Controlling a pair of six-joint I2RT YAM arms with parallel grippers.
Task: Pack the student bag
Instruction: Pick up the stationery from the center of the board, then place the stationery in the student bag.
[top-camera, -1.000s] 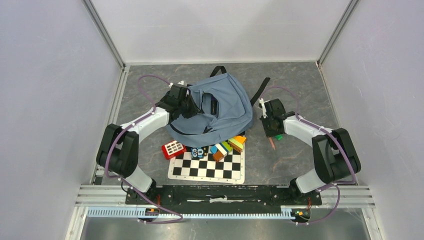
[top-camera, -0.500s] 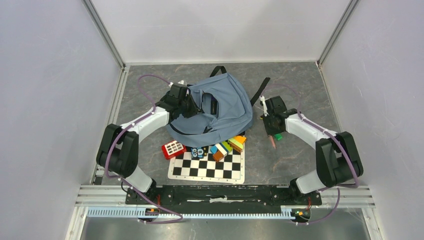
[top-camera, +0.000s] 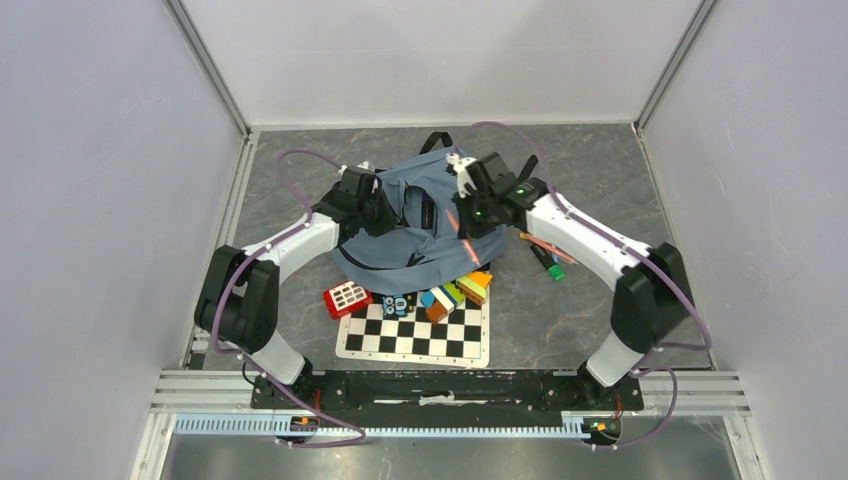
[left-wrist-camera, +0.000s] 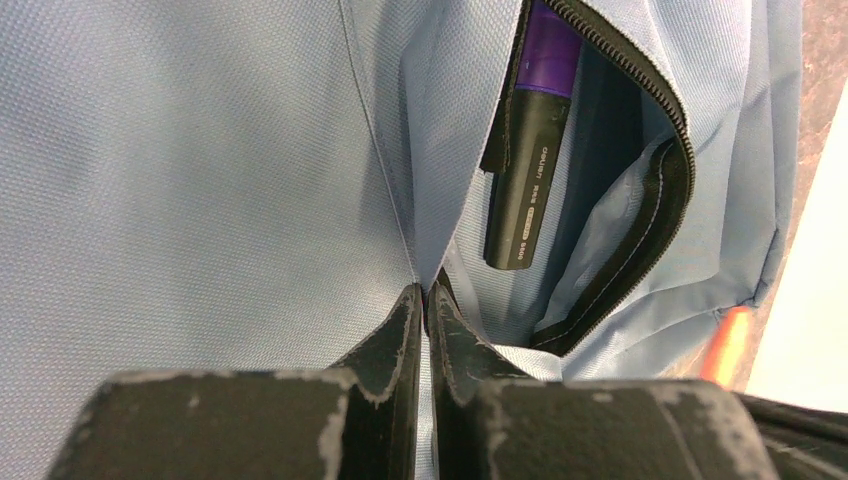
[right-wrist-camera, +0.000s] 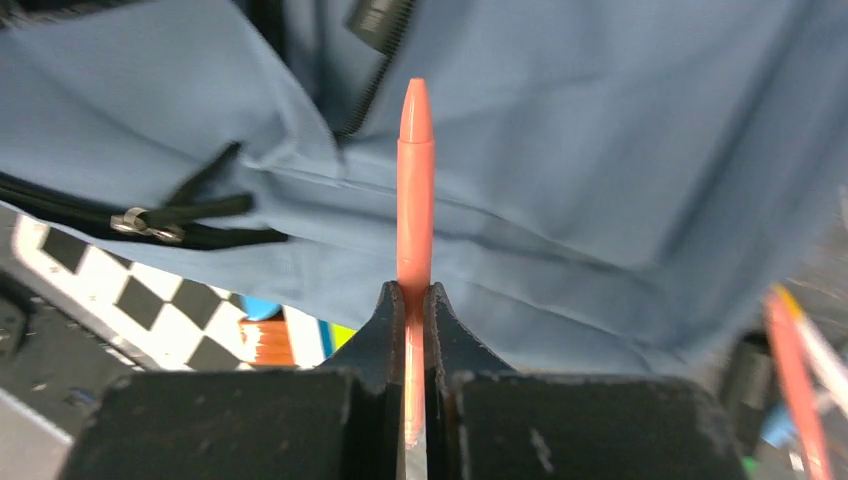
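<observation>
The student bag (top-camera: 455, 205), dusty-blue with black straps, lies at the table's middle back. Its pocket gapes open, and a black-and-purple marker (left-wrist-camera: 528, 160) lies inside. My left gripper (top-camera: 388, 218) is shut on the bag's fabric at the pocket's edge (left-wrist-camera: 428, 296). My right gripper (top-camera: 470, 222) hangs over the bag's front, shut on a coral-pink pencil (right-wrist-camera: 415, 180). In the right wrist view the pencil's tip points at the bag's cloth (right-wrist-camera: 620, 140), near a black zipper.
A chessboard (top-camera: 415, 335) lies in front of the bag. A red calculator (top-camera: 347, 298) and several coloured blocks (top-camera: 455, 290) sit at its far edge. Another pencil (top-camera: 545, 243) and a green-tipped marker (top-camera: 549, 265) lie on the table right of the bag.
My right gripper closed on the pencil at the table right of the bag, then lifted it and swung left over the bag. The left gripper kept its hold.
</observation>
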